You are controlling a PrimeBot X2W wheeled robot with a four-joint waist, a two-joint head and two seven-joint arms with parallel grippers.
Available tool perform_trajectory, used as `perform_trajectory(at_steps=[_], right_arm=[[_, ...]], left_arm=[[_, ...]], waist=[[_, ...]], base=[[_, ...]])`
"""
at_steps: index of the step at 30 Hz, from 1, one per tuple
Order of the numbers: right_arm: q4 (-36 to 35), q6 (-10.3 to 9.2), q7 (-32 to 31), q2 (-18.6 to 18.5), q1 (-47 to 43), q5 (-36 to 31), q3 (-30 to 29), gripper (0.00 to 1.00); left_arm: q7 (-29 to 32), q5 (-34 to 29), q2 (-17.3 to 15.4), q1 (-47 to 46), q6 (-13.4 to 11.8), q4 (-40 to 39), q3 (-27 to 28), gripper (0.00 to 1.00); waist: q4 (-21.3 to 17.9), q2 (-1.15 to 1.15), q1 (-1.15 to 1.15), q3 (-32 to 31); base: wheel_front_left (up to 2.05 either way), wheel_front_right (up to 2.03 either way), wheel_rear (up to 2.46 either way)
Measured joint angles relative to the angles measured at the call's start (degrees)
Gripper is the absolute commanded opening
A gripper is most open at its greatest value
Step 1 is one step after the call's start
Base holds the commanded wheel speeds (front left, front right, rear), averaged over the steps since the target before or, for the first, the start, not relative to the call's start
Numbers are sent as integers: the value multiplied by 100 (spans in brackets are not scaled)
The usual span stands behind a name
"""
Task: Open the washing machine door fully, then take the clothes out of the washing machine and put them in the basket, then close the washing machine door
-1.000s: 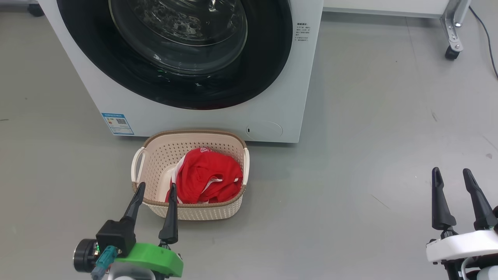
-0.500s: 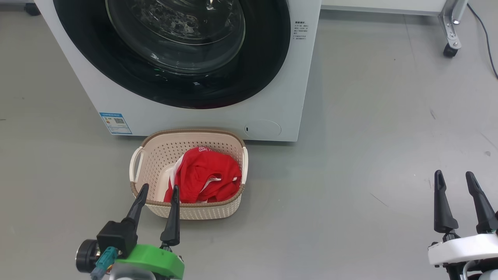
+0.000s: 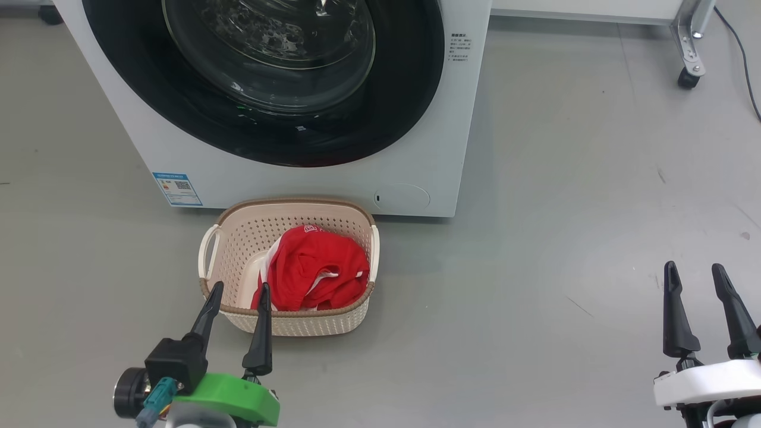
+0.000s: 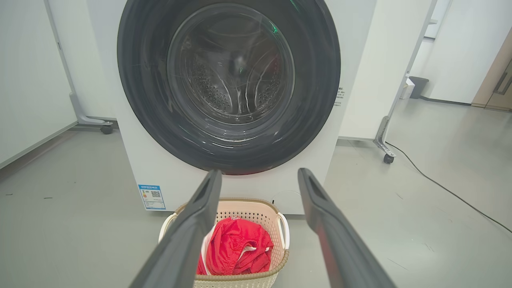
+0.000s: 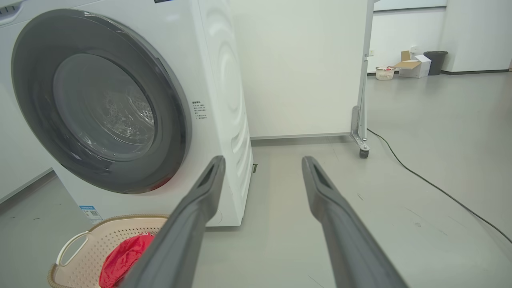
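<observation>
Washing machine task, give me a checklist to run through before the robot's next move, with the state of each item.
1. Washing machine door shut flush against the washing machine: ok.
2. Door latched: cannot tell.
3. Red clothes lying inside the basket: ok.
4. No clothes left in the drum: ok.
5. Left gripper open, holding nothing: ok.
6. Right gripper open, holding nothing: ok.

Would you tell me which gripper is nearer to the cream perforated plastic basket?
Left. The left gripper hovers by the near-left corner of the cream perforated basket; the right gripper sits well off to its right, over grey floor.
</observation>
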State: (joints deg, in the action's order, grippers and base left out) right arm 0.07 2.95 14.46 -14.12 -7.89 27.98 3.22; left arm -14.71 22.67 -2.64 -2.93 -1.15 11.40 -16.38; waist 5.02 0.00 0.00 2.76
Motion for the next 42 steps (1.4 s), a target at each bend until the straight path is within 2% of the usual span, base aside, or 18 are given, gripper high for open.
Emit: perform_trajectory(at_steps=[41,42], right_arm=[[87,207,0,257,-83,-242,-187,100],[88,219,0,260,-83,-244,-189,0]], left_arm=[[0,87,1,4,41,62,0,100],[0,88,1,4,41,62,-1,0]], waist=[[26,0,0,-58],[25,0,0,-59]], base=[[0,0,0],[0,0,0]])
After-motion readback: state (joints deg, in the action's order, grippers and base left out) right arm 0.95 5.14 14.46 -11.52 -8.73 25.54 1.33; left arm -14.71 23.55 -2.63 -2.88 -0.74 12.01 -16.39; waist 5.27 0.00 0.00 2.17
